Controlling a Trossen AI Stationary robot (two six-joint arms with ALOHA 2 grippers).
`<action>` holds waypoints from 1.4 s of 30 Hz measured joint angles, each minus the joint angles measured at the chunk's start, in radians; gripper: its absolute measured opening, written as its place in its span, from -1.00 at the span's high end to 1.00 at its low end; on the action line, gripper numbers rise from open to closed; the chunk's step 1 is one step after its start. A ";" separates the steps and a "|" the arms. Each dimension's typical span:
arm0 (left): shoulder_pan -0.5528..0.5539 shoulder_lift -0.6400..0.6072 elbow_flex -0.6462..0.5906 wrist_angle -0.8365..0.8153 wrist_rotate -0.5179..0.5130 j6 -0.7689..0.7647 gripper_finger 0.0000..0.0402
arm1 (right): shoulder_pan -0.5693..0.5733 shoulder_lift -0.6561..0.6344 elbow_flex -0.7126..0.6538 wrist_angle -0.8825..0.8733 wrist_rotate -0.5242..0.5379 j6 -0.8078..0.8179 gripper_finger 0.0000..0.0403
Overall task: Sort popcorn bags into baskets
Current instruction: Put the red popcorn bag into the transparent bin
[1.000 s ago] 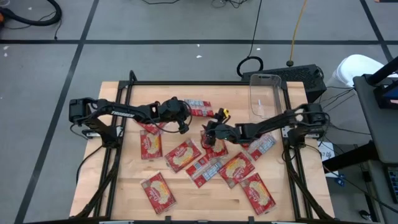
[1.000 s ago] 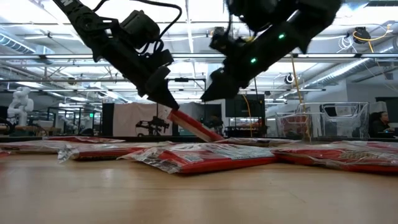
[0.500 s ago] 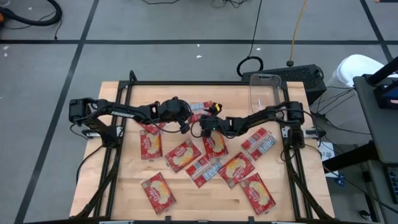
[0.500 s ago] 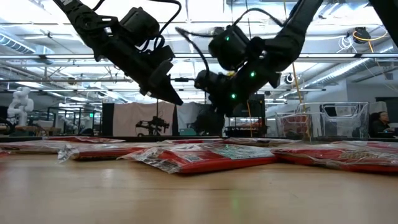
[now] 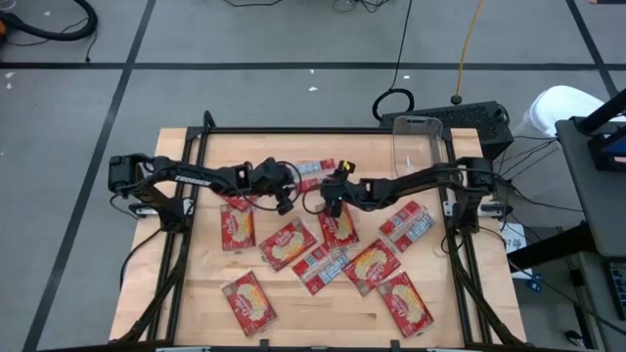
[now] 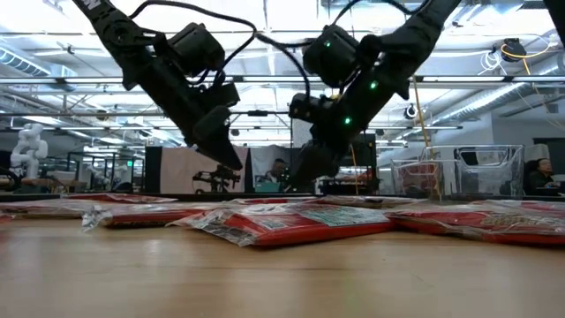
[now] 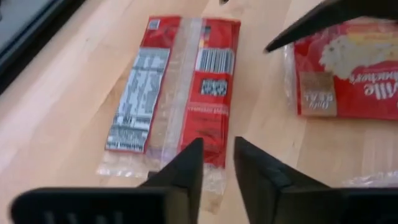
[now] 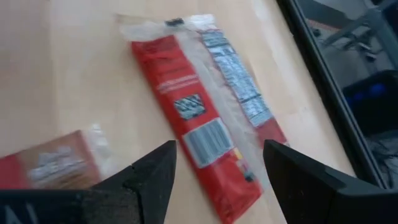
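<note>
Both arms meet over the far middle of the bench (image 5: 196, 284). The left gripper (image 5: 285, 200) hangs just above the wood, its two fingers nearly together with only a thin slit between them and nothing in it. The right gripper (image 5: 334, 198) hovers close at its 3 o'clock, fingers spread wide apart and also empty. From bench level the two tips stand clear of the packets, though the exact gap is hard to judge.

Just beyond them, toward 12 o'clock, one popcorn bag (image 5: 315, 171) lies flat with its grey-white printed back up; both wrist views show its barcode and text panel, and its clear sealed end is partly cut off by the left fingers (image 7: 186, 171). Another bag (image 5: 339, 227) lies face up right under the right gripper, at its 6 o'clock. The other popcorn bags (image 5: 290, 244) are scattered over the near half, several overlapping so their edges hide one another; one at the left arm's side (image 5: 238, 199) is half covered by the arm.

The clear basket (image 5: 415, 152) stands at the far right corner, about 2 o'clock from the grippers; its walls are faint from above and I cannot tell what it holds.
</note>
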 joint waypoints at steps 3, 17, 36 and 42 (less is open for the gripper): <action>-0.010 0.026 -0.010 0.011 -0.008 0.016 0.28 | 0.000 -0.025 -0.012 -0.025 -0.037 -0.024 -0.16; 0.014 0.200 -0.011 0.111 -0.091 -0.003 0.13 | -0.035 -0.039 -0.076 -0.069 -0.107 -0.276 -0.16; 0.036 0.246 -0.009 0.159 -0.005 0.006 0.62 | -0.230 0.005 -0.074 -0.061 -0.307 -0.045 -0.14; 0.034 0.248 -0.011 0.178 0.000 0.010 0.62 | -0.245 0.026 -0.073 -0.048 -0.370 0.035 0.19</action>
